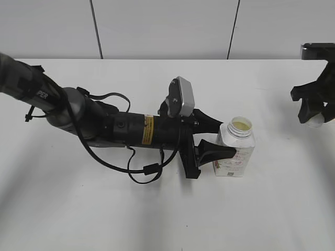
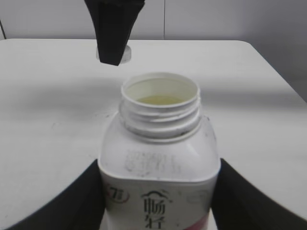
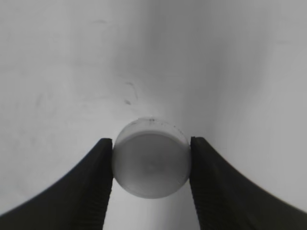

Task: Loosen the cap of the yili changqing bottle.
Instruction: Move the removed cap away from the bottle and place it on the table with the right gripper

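Pinching the cap (image 3: 150, 165) between its fingers, the right claw (image 1: 315, 111) sits near the tabletop's (image 1: 157, 214) right edge, seemingly lifted; the left claw (image 1: 222, 140) clamps the uncapped yili changqing bottle (image 1: 235, 147) mid-tabletop.

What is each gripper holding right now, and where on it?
Left gripper clamps the bottle by its body, below the shoulders. Right gripper pinches the cap across its rim.

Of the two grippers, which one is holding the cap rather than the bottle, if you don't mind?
The right gripper: its fingers pinch the white cap above the table, far from the bottle. The left gripper clamps the open yili changqing bottle instead.
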Tool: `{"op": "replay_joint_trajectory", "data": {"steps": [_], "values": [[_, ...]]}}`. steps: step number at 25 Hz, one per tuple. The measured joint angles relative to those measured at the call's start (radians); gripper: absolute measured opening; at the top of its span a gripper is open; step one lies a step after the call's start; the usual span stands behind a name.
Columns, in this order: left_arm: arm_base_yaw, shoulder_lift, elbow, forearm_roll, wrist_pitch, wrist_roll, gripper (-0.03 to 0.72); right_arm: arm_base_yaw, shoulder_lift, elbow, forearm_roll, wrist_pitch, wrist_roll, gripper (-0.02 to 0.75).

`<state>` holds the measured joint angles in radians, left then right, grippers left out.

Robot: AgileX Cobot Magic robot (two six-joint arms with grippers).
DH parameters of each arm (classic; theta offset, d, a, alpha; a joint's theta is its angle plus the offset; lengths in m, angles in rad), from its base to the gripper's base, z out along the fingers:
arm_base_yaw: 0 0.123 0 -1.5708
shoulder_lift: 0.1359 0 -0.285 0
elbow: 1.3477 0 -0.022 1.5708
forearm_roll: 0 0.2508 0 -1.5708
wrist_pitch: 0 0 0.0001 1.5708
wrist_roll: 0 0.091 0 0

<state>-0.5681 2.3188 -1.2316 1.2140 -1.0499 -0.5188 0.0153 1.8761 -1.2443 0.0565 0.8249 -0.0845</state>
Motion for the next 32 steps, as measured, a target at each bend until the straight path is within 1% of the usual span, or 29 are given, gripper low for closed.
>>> {"op": "replay_joint_trajectory", "data": {"steps": [5,16,18,23,32], "values": [[0.000,0.000,0.000,0.000,0.000,0.000,0.405,0.002,0.052,0.000,-0.005,-0.056,-0.002,0.389],[0.000,0.000,0.000,0.000,0.000,0.000,0.405,0.006,0.104,0.001,0.012,-0.092,-0.003,0.390],[0.000,0.000,0.000,0.000,0.000,0.000,0.405,0.006,0.104,0.001,0.015,-0.093,-0.003,0.407],[0.000,0.000,0.000,0.000,0.000,0.000,0.405,0.006,0.104,0.001,0.016,-0.096,-0.003,0.503],[0.000,0.000,0.000,0.000,0.000,0.000,0.405,0.007,0.072,0.004,0.029,-0.082,-0.003,0.522]]}}
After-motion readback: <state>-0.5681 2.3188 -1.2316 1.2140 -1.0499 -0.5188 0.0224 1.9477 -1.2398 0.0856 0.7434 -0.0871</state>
